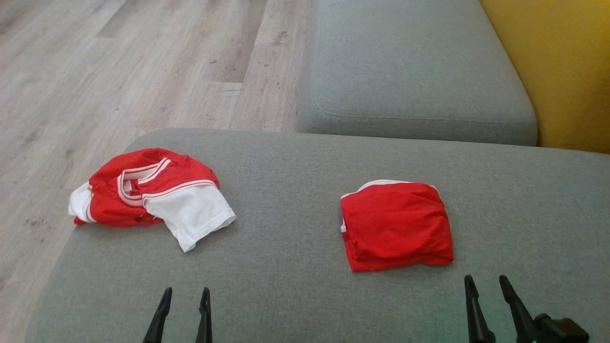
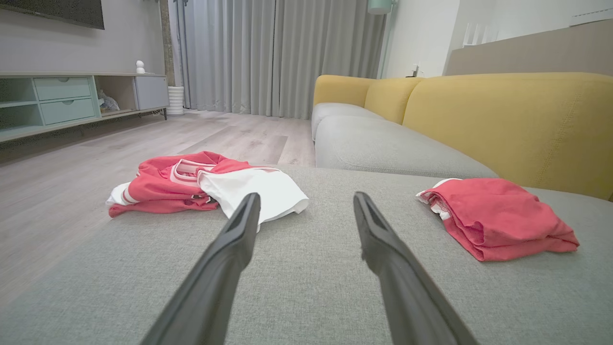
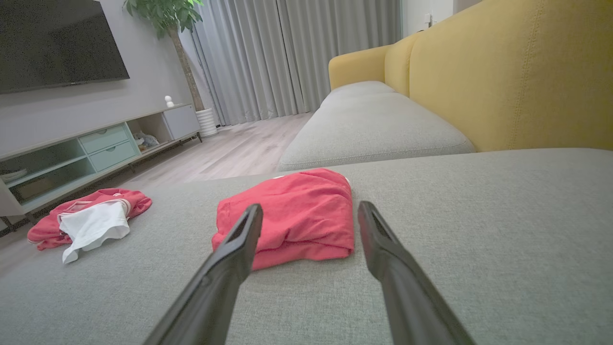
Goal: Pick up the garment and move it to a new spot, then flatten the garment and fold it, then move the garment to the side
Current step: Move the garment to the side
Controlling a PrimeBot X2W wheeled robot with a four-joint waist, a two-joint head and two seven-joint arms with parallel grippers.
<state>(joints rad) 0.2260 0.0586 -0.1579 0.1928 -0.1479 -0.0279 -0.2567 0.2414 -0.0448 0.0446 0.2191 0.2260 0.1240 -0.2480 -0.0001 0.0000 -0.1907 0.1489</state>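
Two red garments lie on the grey sofa cushion. A crumpled red and white garment sits near the cushion's left edge. A folded red garment rests to the right of the middle. My left gripper hovers open near the front edge, short of the crumpled garment and touching nothing. Just in front of the folded garment, my right gripper stands open and empty.
A second grey seat cushion lies beyond, with the yellow backrest along the right. Wooden floor stretches to the left. A low TV cabinet and grey curtains stand across the room.
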